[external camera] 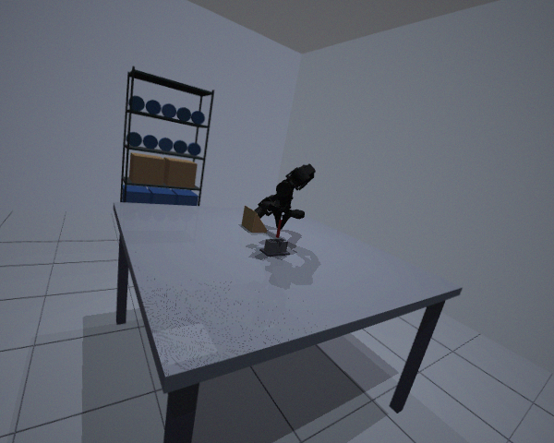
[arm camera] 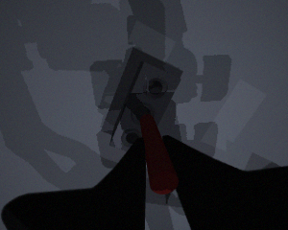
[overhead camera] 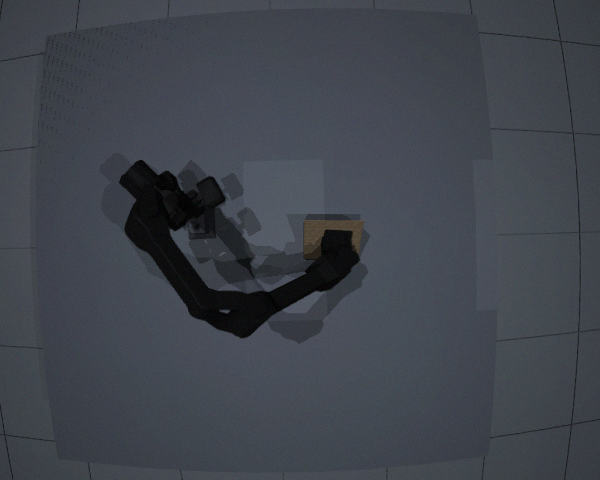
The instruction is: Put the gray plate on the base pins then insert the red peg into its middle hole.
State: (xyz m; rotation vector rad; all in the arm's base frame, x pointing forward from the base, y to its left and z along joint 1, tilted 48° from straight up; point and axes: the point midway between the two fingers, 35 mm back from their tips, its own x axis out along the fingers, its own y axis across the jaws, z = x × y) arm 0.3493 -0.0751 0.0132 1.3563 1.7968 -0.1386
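The gray plate (overhead camera: 194,233) (external camera: 275,246) (arm camera: 159,103) lies flat on the dark base (overhead camera: 211,227) (external camera: 273,254). Its two outer holes show in the wrist view; the middle hole is partly hidden by the peg and shadow. My gripper (external camera: 280,222) (arm camera: 153,142) is shut on the red peg (external camera: 278,231) (arm camera: 158,160), above the plate. The peg is slightly tilted in the exterior view. Its lower end is close to the plate's top, near the middle hole; whether it touches cannot be told. In the top view the arm hides the peg.
A wooden wedge (overhead camera: 312,240) (external camera: 252,221) stands by the arm's mount. The arm (overhead camera: 176,268) bends around from there to the plate. A shelf rack (external camera: 162,148) stands far behind the table (external camera: 343,291).
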